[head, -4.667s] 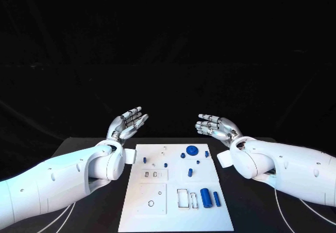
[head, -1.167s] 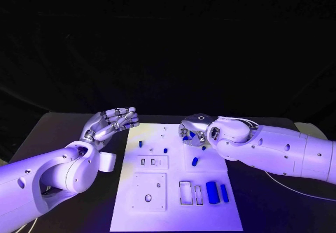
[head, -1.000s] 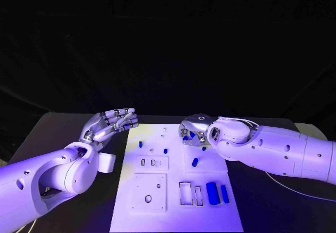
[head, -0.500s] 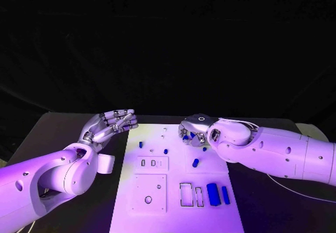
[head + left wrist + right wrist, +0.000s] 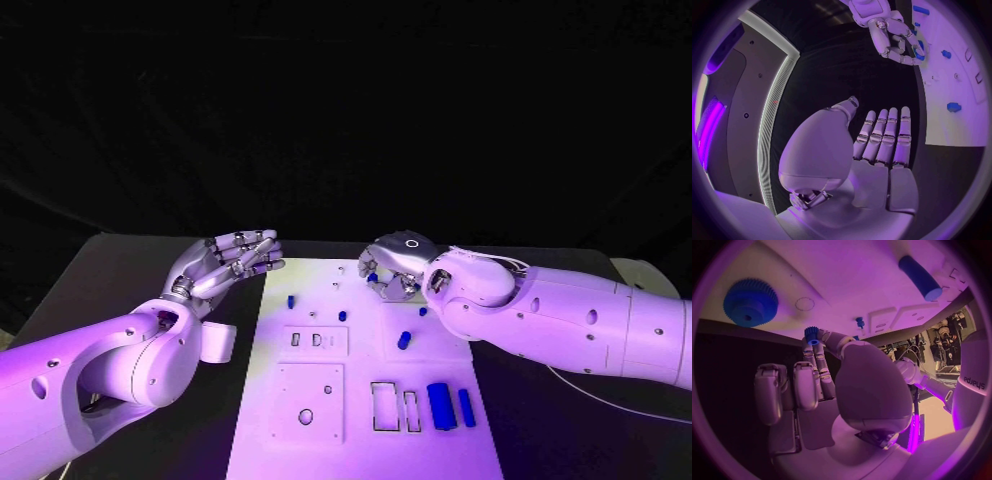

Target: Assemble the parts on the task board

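The white task board point(image 5: 361, 370) lies in the middle of the table. My right hand point(image 5: 392, 268) hovers over its far end and pinches a small blue gear point(image 5: 811, 335) between the thumb and a fingertip. Close to that hand a large blue gear point(image 5: 750, 302) sits on the board. My left hand point(image 5: 231, 260) is held palm inward beside the board's far left corner, fingers point(image 5: 882, 137) partly bent and holding nothing. Small blue pegs point(image 5: 290, 300) stand on the board, with a short blue piece point(image 5: 404, 340) in the middle.
Two blue cylinders point(image 5: 440, 405) lie near the board's right front, beside two narrow rectangular slots point(image 5: 385, 405). A square plate with a hole point(image 5: 306, 412) sits at the left front. Black table point(image 5: 130, 290) runs along both sides of the board.
The right hand, raised and open at first, has come down over the board's far end and now pinches the small gear. The left hand stays partly open beside the board.
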`<state>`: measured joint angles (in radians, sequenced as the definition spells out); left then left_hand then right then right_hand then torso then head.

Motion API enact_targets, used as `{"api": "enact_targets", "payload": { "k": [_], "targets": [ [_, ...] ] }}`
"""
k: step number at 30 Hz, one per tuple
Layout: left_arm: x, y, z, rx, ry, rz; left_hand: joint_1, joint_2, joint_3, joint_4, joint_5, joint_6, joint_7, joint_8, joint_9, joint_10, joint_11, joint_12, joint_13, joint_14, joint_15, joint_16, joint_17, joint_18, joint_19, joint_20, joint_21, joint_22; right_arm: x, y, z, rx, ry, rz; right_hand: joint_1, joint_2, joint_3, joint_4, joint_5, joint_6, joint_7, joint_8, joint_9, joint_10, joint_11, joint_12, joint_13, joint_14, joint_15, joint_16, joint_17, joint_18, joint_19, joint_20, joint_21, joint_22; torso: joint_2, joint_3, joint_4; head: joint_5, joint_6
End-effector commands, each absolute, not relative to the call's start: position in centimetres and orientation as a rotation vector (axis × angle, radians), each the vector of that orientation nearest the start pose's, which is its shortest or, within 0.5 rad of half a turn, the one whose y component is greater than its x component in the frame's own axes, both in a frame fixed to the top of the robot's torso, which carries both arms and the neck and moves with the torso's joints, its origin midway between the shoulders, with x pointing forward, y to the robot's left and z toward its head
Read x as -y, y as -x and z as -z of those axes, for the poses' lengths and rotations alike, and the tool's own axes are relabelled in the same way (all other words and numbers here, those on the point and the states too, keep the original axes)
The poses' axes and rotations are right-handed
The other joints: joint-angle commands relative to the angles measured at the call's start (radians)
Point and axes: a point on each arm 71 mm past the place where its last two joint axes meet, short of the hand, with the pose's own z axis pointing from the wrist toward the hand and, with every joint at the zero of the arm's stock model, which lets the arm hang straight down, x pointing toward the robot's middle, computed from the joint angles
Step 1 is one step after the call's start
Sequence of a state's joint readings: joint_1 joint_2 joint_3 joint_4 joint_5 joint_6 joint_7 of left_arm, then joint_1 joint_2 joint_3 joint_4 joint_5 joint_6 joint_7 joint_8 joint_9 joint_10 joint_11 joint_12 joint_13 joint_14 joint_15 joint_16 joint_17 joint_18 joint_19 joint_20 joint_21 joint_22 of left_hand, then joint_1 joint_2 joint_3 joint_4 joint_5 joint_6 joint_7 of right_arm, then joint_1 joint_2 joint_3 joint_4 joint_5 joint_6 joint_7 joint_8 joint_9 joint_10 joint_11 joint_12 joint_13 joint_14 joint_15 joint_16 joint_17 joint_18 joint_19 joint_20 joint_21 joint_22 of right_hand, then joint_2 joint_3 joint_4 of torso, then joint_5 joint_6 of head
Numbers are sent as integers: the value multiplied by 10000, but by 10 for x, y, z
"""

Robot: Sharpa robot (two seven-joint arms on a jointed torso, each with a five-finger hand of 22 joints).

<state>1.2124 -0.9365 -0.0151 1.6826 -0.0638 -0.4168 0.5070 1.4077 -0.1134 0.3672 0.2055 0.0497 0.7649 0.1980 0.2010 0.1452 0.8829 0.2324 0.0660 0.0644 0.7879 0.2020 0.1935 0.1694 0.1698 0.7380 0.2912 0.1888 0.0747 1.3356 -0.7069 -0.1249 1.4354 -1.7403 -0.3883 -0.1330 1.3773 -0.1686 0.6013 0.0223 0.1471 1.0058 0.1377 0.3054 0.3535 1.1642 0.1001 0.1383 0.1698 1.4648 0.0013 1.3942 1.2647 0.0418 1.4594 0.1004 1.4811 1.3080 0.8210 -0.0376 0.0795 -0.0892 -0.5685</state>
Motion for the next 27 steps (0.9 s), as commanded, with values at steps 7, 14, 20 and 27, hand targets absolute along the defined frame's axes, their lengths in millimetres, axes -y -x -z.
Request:
{"api": "enact_targets", "payload": {
  "k": [7,14,20,27],
  "targets": [
    [-210,-464,140,-12653,9599,16079,-52,77,91,-2,11,-19,840,-42,-11,-68,19,-15,-9,-19,-6,-44,-8,-125,-37,-6,-17,-18,144,-515,137,-13223,4411,-4988,-7,5,-10,-50,-49,4,14,48,45,352,-290,24,293,482,-80,68,-24,-121,376,-17,76,1326,44,-24,33,-1,40],
    [-208,-463,139,-12672,9581,16145,-52,77,91,-2,11,-19,840,-42,-11,-68,19,-15,-9,-19,-6,-44,-8,-125,-37,-6,-17,-18,134,-521,136,-12990,4334,-5095,-16,13,-6,-52,-69,8,11,53,55,356,-292,26,298,480,-80,65,-33,-146,439,-16,148,1440,76,-31,58,10,44],
    [-208,-462,139,-12675,9561,16197,-55,77,98,-8,10,-25,840,-47,-13,-71,20,-14,-8,-14,-5,-47,-8,-126,-35,-6,-17,-19,128,-525,136,-12913,4307,-5170,-30,14,-3,-53,-66,-2,13,49,62,346,-289,19,301,474,-79,53,-59,-166,488,-15,204,1528,111,-44,75,-2,33],
    [-207,-461,139,-12673,9548,16226,-55,77,98,-8,10,-25,840,-47,-13,-71,20,-14,-8,-14,-5,-47,-8,-126,-35,-6,-17,-19,123,-527,135,-12755,4231,-5311,-51,17,10,-61,-42,-38,20,33,74,323,-283,3,306,463,-75,33,-101,-178,517,-13,240,1584,123,-56,96,-15,20]
  ]
}}
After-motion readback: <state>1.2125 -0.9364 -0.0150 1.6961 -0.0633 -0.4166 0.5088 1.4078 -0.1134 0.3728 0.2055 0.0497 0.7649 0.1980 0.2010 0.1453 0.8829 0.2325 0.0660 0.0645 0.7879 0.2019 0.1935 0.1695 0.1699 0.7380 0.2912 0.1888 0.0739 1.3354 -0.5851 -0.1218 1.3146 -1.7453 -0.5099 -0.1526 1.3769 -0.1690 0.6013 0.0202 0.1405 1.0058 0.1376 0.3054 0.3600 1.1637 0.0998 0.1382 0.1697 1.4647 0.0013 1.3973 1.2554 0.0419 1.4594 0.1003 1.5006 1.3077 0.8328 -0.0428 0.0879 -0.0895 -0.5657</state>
